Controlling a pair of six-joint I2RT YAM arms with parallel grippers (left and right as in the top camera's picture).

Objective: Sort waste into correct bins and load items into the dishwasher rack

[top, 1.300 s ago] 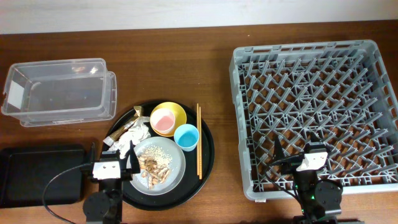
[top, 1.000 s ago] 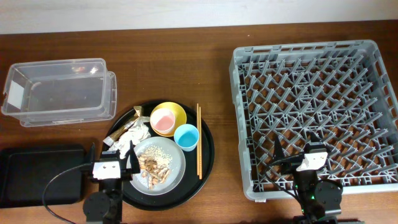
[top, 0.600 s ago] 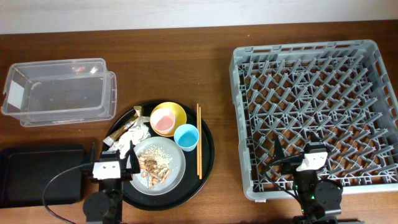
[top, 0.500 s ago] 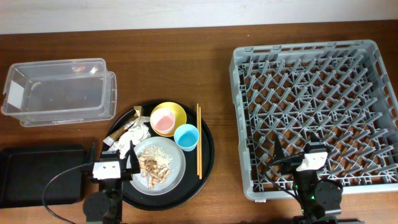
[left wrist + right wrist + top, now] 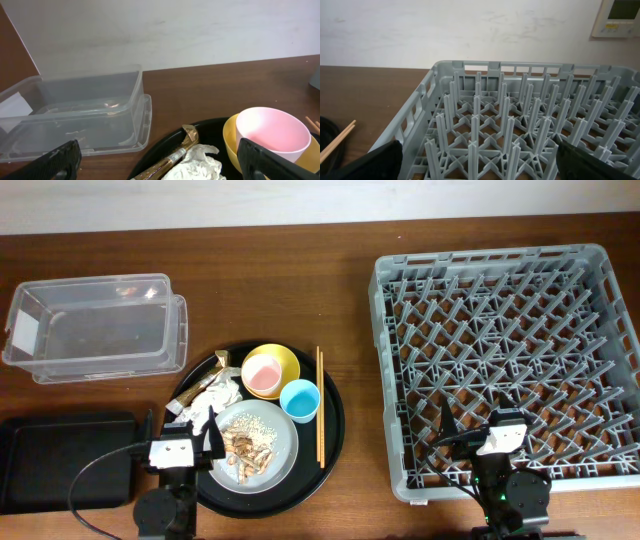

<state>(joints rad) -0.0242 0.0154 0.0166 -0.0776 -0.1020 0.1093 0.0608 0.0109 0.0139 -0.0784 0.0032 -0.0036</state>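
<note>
Two robot arms wait at the near edge of a wooden bench [image 5: 300, 280], with the sorting job not yet begun. The left tool [image 5: 180, 430] hangs over the left rim of a round black tray [image 5: 335, 405]. The right tool [image 5: 478, 418] sits above the near-left corner of the grey dishwasher rack [image 5: 480, 260]. Both are spread wide and hold nothing.

Everything to be handled lies on the round tray. A pink cup [image 5: 262, 375] sits inside a yellow bowl [image 5: 290, 362], with a blue cup [image 5: 299, 400] just beside them. A grey plate [image 5: 285, 442] carries brown food scraps [image 5: 245, 450] and white rice [image 5: 250, 423]. A crumpled napkin [image 5: 212, 395] lies by the plate, and chopsticks [image 5: 320, 405] lie along the tray's right side.

The clear tub [image 5: 95, 330] and the small black tray [image 5: 60, 460] on the left appear empty, as does the rack.

The first step is likely clearing waste. The left tool, nearest the napkin, would need to drop and close on it before carrying it left to a bin. The dishes would need emptying before racking.
</note>
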